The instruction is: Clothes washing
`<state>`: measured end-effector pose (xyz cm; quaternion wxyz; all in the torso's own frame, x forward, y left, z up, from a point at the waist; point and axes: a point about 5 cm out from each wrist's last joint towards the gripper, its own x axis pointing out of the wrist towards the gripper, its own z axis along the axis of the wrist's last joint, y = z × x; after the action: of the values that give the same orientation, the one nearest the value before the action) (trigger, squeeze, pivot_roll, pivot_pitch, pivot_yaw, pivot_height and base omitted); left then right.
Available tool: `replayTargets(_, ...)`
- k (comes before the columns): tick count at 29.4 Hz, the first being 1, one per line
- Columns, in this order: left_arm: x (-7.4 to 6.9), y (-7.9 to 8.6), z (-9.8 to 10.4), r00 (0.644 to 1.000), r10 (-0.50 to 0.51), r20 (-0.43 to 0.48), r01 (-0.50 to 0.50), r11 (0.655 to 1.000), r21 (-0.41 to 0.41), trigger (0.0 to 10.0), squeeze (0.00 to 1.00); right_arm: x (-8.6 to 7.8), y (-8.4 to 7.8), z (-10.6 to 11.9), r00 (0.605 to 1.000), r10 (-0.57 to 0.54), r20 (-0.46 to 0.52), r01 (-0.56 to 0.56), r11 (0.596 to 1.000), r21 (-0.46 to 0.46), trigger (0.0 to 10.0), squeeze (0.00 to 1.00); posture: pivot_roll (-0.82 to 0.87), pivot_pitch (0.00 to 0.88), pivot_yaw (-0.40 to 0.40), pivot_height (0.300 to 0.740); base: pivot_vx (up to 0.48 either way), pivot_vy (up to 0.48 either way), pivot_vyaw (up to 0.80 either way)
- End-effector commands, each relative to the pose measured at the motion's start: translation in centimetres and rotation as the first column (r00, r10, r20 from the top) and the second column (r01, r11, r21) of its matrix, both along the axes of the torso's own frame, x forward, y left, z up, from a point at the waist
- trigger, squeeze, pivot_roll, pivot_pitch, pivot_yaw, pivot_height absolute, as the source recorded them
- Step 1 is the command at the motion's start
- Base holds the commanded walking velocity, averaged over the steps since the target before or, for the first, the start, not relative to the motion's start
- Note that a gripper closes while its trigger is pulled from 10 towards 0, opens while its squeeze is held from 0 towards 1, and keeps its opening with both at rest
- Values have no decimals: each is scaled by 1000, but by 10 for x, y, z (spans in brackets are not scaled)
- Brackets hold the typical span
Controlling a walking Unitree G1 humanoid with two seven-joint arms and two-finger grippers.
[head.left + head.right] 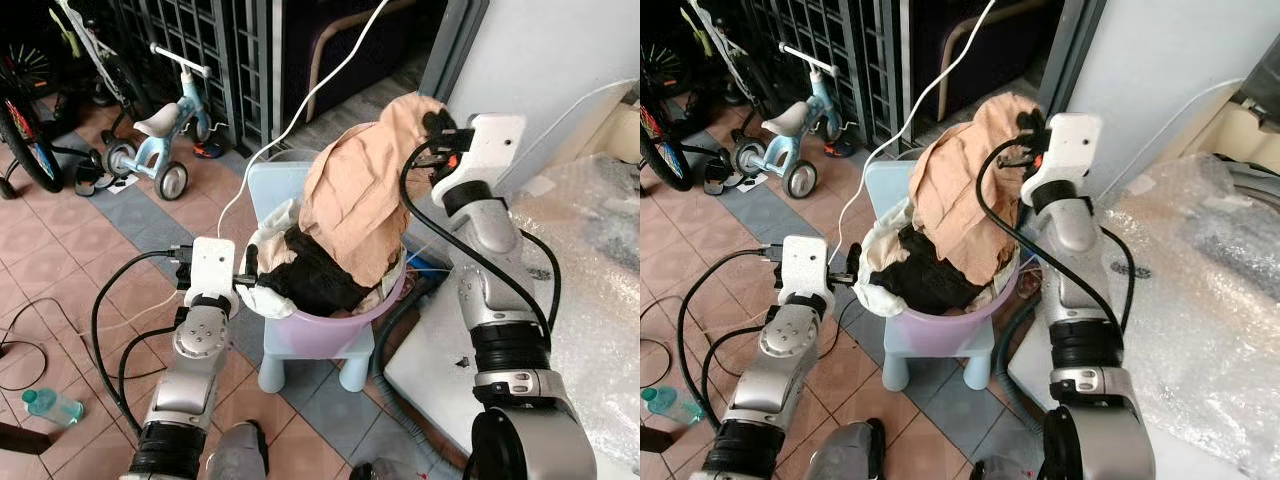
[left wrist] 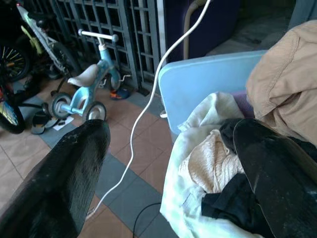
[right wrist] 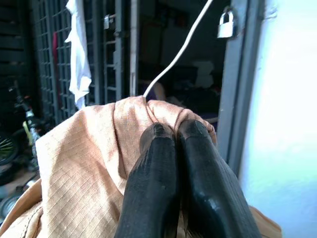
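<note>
A purple basin (image 1: 335, 332) heaped with laundry stands on a small light-blue chair (image 1: 272, 186). My right gripper (image 1: 433, 123) is shut on a peach garment (image 1: 358, 205), holding its top corner high above the basin while the rest drapes down into it. The wrist view shows both fingers (image 3: 156, 148) pressed together on that fabric (image 3: 84, 168). Under it lie a black garment (image 1: 312, 272) and a white cloth (image 1: 266, 300). My left gripper (image 1: 250, 274) is open at the basin's left rim, one finger (image 2: 270, 163) over the black and white clothes.
A bubble-wrapped washing machine (image 1: 590, 270) stands to the right. A child's balance bike (image 1: 165, 122) and a bicycle (image 1: 25, 135) stand at the back left by the metal grille. A white cable (image 1: 300, 100) hangs over the chair. A bottle (image 1: 50, 405) lies on the tiled floor.
</note>
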<state>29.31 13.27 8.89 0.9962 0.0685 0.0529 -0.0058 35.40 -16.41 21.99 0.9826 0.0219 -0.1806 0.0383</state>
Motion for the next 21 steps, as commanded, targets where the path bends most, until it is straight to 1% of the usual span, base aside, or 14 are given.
replayTargets(1,1,-5,0,999,-32,6,32,999,-13,10000,0,1,-8,15,998,-40,38,40,999,8,471,0,5,0,-5,740,0,0,0)
replayTargets(2,2,-5,0,999,-33,7,33,999,-12,10000,0,2,-9,16,998,-47,34,46,999,9,3647,0,5,0,-4,740,0,0,-481)
replayTargets(3,2,-5,0,999,-32,8,32,999,-9,10000,0,2,-10,16,998,-54,31,53,999,9,3647,0,4,0,-4,740,0,0,-481)
replayTargets(4,3,-5,0,999,-33,8,33,999,-9,10000,0,3,-11,16,998,-59,29,59,998,5,10000,0,5,0,-3,740,0,0,-800)
replayTargets(7,4,-4,1,999,-33,13,33,999,-10,10000,0,4,-14,20,995,-94,35,95,995,-21,10000,0,6,0,-3,740,0,-261,-788)
replayTargets(13,4,-4,1,999,-33,13,33,999,-10,10000,0,4,-14,20,995,-94,35,95,995,-21,10000,0,6,0,-3,740,0,-266,-788)
replayTargets(15,0,-8,-1,999,-47,9,47,999,-23,10000,0,13,-33,35,974,-214,67,216,976,-21,10000,0,16,0,2,740,0,-274,-778)
replayTargets(21,-2,-9,-2,999,-50,7,50,998,-32,10000,0,16,-47,47,961,-262,92,265,964,-26,10000,0,20,0,1,740,0,-279,-780)
